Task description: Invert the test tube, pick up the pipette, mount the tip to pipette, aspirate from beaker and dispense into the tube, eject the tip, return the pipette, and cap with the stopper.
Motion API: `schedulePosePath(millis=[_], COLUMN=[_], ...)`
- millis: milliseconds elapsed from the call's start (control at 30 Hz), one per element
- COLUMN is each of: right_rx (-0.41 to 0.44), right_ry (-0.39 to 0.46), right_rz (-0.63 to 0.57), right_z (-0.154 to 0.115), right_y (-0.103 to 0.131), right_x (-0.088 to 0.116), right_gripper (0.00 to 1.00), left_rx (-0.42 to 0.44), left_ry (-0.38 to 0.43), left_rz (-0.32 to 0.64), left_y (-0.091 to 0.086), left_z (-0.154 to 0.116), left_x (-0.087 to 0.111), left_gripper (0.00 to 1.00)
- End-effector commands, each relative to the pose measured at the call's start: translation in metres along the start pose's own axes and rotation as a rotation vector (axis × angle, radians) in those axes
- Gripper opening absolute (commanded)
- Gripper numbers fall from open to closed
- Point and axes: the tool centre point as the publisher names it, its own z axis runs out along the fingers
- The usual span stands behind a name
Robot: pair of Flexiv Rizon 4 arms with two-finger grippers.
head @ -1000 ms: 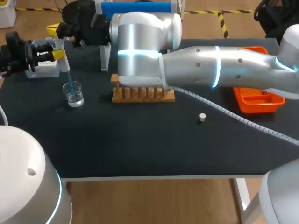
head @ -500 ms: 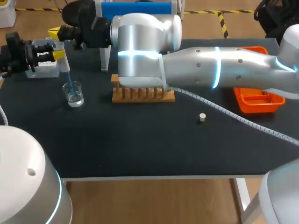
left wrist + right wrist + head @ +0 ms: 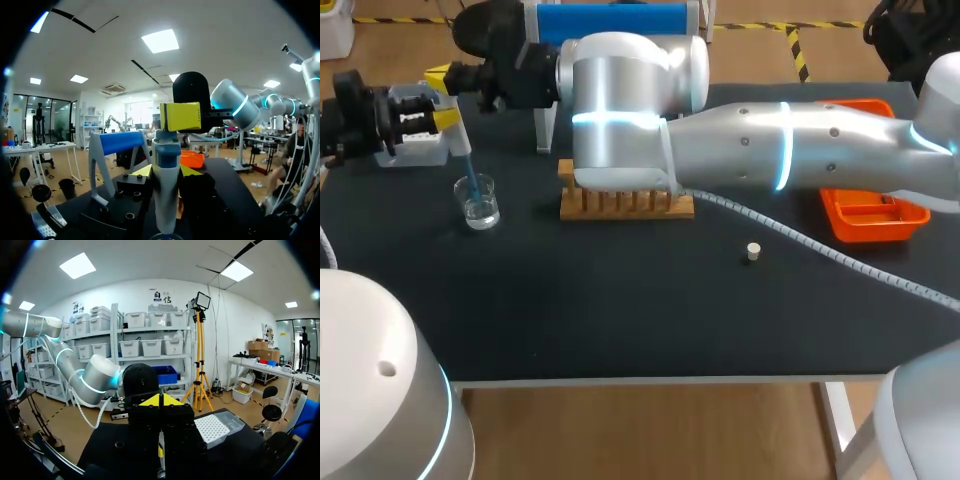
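Aspirate step, by my read. Left pincer (image 3: 447,119) pinches the pipette (image 3: 458,128) by its body, held upright at the far left of the worktop (image 3: 620,300), just in front of the tip box (image 3: 415,142). The blue tip (image 3: 470,178) runs down into the beaker (image 3: 478,201). Its end looks to be at the liquid, but I can't confirm it's submerged.

Right arm reaches across from the right. Right pincer (image 3: 438,72) has its fingers pressed together and sits on top of the pipette, at the plunger. The left wrist view shows one yellow fingertip flat on the plunger head.

Risks from here:
- Tip end above the liquid while the plunger comes up: it draws air and the dose comes up short.
- The plunger push loads my left pinch along the pipette body. If the pipette slides down, the tip jams on the beaker floor or shoves the beaker over. The glass is light and stands free.
- The right fingertip could slip off the plunger head. The plunger would snap back, and liquid could splash up the tip.
- A tilted lift-out drags the tip on the beaker wall and tips the beaker.
- My right forearm lies over the wooden rack (image 3: 625,203) and hides it, so I can't see the test tube. A low retract could clip the rack or whatever stands in it.
- A jerk on the carry to the tube shakes drops off the tip.

The stopper (image 3: 753,251) lies loose mid-worktop, well clear of both arms.
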Motion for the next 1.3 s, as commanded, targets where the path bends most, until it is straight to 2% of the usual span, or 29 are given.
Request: schedulePosePath(millis=[33,400,433,467,500,533,700,900,1300], right_rx=[0.002,-0.057,-0.059,-0.06,-0.061,-0.063,-0.043,0.014,0.103], right_ry=[0.001,0.0,0.001,0.006,0.008,0.013,0.044,0.061,0.026], right_rz=[0.003,-0.071,-0.078,-0.087,-0.097,-0.108,-0.163,-0.219,-0.274], right_z=[-0.001,-0.017,-0.02,-0.023,-0.027,-0.032,-0.059,-0.107,-0.217], right_y=[-0.006,0.049,0.054,0.059,0.062,0.066,0.078,0.082,0.065], right_x=[0.001,0.001,0.002,0.004,0.005,0.006,0.013,0.011,-0.02], right_gripper=[0.0,0.0,0.2,0.49,0.86,1.0,1.0,1.0,1.0], left_rx=[0.002,0.002,0.002,0.002,0.002,0.002,0.002,0.002,0.002], left_ry=[0.0,0.0,0.0,0.0,0.0,0.0,0.0,0.0,0.0], left_rz=[0.001,0.001,0.001,0.001,0.001,0.001,0.001,0.001,0.001], left_y=[-0.006,-0.006,-0.006,-0.006,-0.006,-0.006,-0.006,-0.006,-0.006], left_z=[0.0,0.0,0.0,0.0,0.0,0.0,0.0,0.0,0.0], left_x=[-0.002,-0.002,-0.002,-0.002,-0.002,-0.002,-0.002,-0.002,-0.002], left_gripper=[0.0,0.0,0.0,0.0,0.0,0.0,0.0,0.0,0.0])
